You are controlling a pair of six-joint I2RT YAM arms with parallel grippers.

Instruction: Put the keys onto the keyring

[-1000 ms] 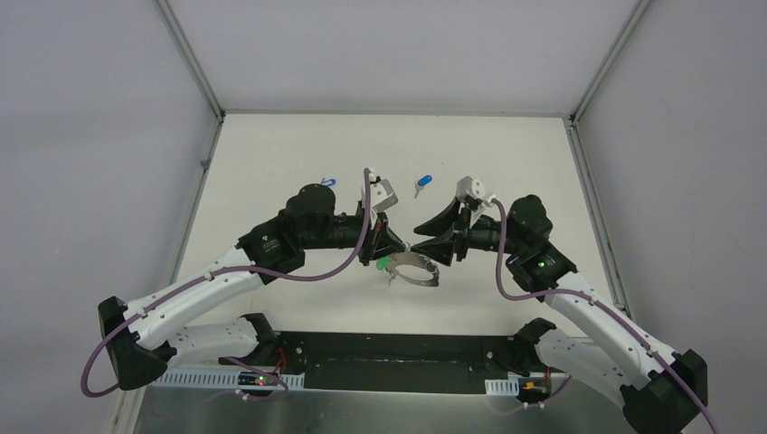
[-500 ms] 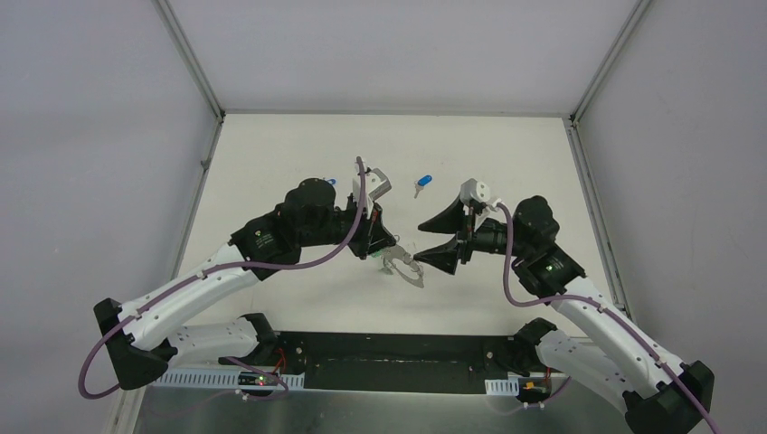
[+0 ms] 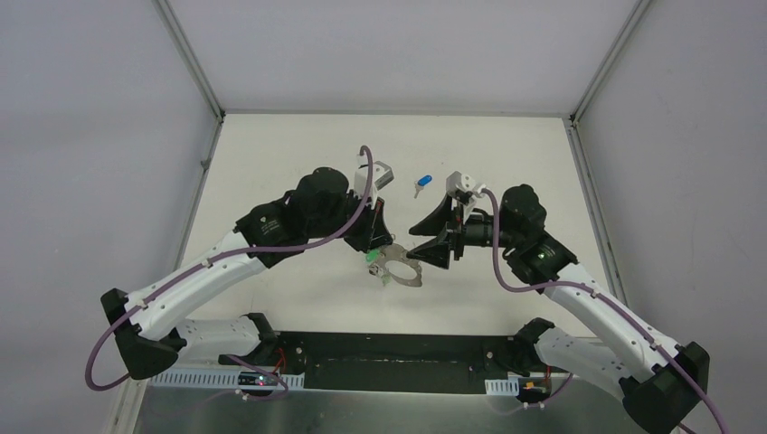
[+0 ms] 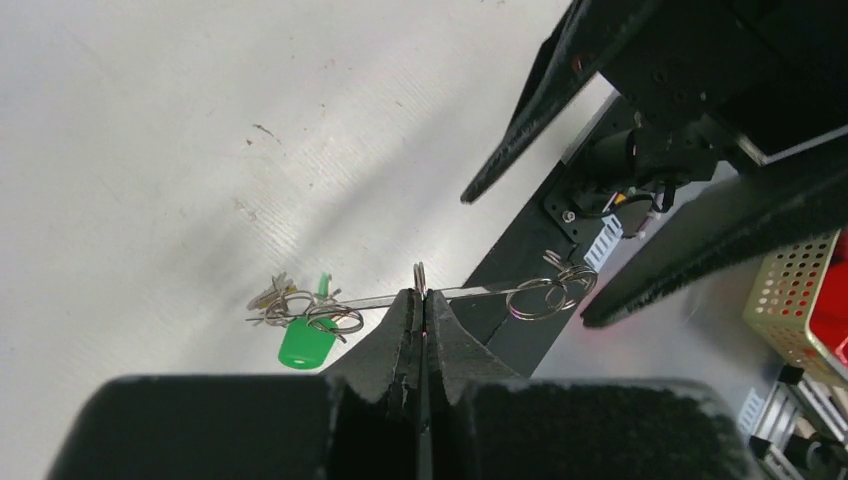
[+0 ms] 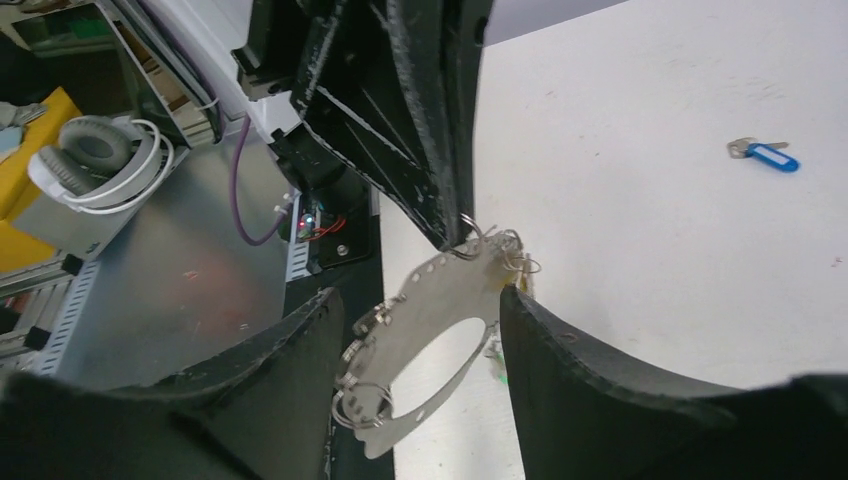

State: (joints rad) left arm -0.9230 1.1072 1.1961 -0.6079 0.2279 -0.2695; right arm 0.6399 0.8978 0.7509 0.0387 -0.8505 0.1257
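My left arm (image 3: pixel 226 258) bends inward, left fingers (image 4: pixel 405 330) clamped on the keyring (image 5: pixel 455 280)'s rim above the surface (image 3: pixel 271 163); my right arm (image 3: pixel 579 291) mirrors it, right fingers (image 5: pixel 570 380) spread wide either side of the keyring.

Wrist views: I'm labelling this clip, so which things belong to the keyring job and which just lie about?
Job: keyring, green-tagged key on it, loose blue-tagged key, left tool shut on the keyring, right tool open by it.
Lying about: headphones, perforated basket.
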